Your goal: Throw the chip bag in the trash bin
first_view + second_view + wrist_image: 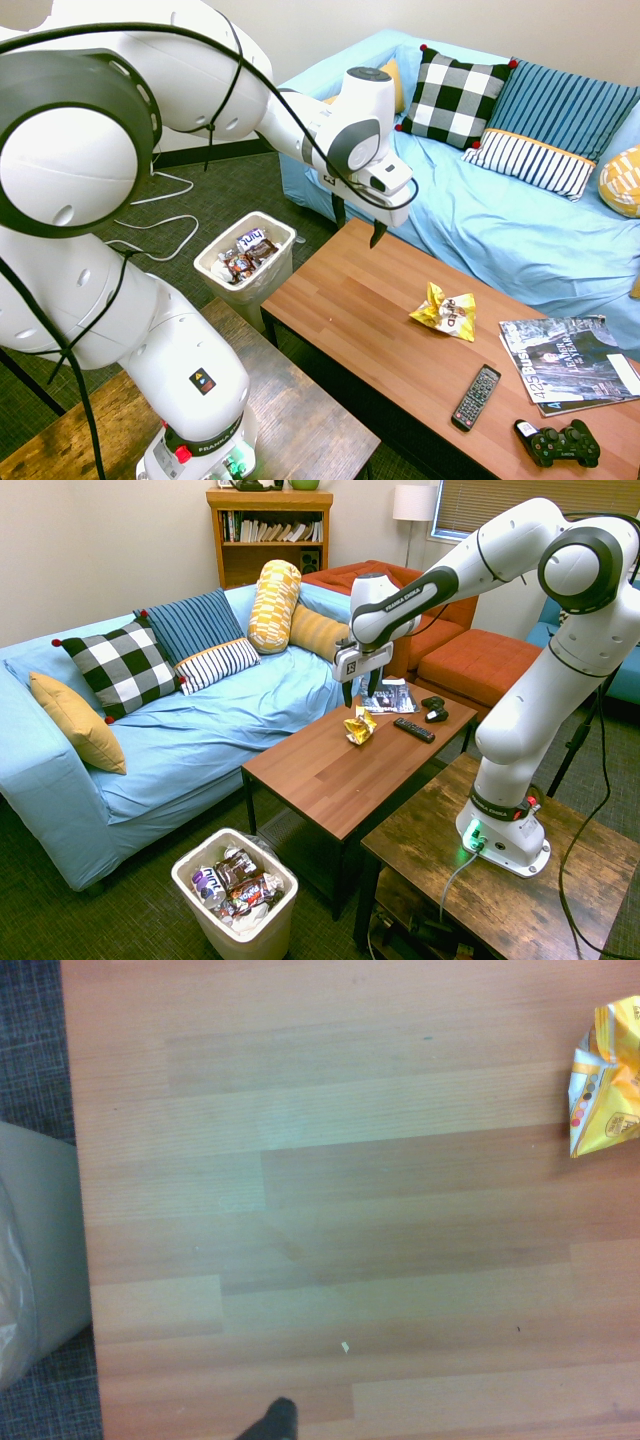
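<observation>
Chip bag lies crumpled on the table, well apart from the trash bin. We find the pincer apart, empty, hovering between them. Risk: slick foil may slip during pickup.

Crumpled yellow chip bag on table

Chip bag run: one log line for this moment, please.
hand: open, empty, above table | chip bag: on table, untouched | trash bin: beside table
</observation>
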Motion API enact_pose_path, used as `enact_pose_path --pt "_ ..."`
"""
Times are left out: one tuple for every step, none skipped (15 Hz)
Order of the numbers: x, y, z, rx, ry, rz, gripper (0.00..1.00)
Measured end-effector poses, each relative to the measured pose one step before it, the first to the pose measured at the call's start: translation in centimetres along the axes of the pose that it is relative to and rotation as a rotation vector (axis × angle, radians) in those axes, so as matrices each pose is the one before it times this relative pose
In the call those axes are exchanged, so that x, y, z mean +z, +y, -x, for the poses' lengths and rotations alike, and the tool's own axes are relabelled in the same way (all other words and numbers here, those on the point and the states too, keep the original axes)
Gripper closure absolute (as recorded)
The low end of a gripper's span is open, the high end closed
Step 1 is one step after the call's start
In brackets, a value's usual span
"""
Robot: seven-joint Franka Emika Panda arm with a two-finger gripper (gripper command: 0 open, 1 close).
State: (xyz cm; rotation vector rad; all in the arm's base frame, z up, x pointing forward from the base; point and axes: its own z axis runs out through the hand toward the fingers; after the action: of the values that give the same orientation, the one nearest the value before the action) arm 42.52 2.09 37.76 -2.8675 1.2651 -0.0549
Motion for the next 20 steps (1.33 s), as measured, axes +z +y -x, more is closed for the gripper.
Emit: enact_pose_path --pt "-0.013 -0.074 -0.056 -0.00012 0.00006 -0.00039 0.00" --pt "0.119 0.062 -0.202 0.00839 0.00159 0.00501 0.00" --pt "0.135 0.228 -0.610 0.01638 0.00036 0.00455 0.00" --pt "0.141 0.312 -1.005 0.02146 -0.00502 -0.00010 0.00" --pt "0.354 0.474 -1.358 0.02707 -0.00604 0.00170 0.00" --pt "0.544 0.521 -1.550 0.02873 -0.00039 0.00021 0.00" --pt "0.835 0.417 -1.688 0.02716 0.00408 0.00332 0.00" --pt "1.028 0.337 -1.793 0.03286 -0.00013 0.00692 0.00" --pt "1.306 -0.004 -1.990 0.04213 -0.00783 0.01149 0.00" --pt "1.287 -0.419 -1.799 0.03914 -0.00917 0.01385 0.00" --pt "1.398 -0.802 -1.699 0.03079 -0.00906 0.01616 0.00" --pt "1.513 -1.163 -1.540 0.02467 -0.00812 0.01491 0.00" --pt "1.453 -1.218 -1.330 0.02348 -0.00451 0.01387 0.00" --pt "1.416 -1.193 -1.256 0.02797 -0.00077 0.01511 0.00" --pt "1.384 -1.012 -1.294 0.02513 0.00010 0.01752 0.00" --pt "1.243 -0.741 -1.216 0.02239 -0.00004 0.01870 0.00" --pt "1.148 -0.597 -1.106 0.02132 -0.00273 0.01648 0.00" --pt "1.204 -0.575 -0.928 0.01588 -0.00498 0.01422 0.00" --pt "1.188 -0.559 -0.566 0.01174 -0.01036 0.01277 0.00" --pt "1.111 -0.596 -0.327 0.00656 -0.01011 0.01203 0.00"
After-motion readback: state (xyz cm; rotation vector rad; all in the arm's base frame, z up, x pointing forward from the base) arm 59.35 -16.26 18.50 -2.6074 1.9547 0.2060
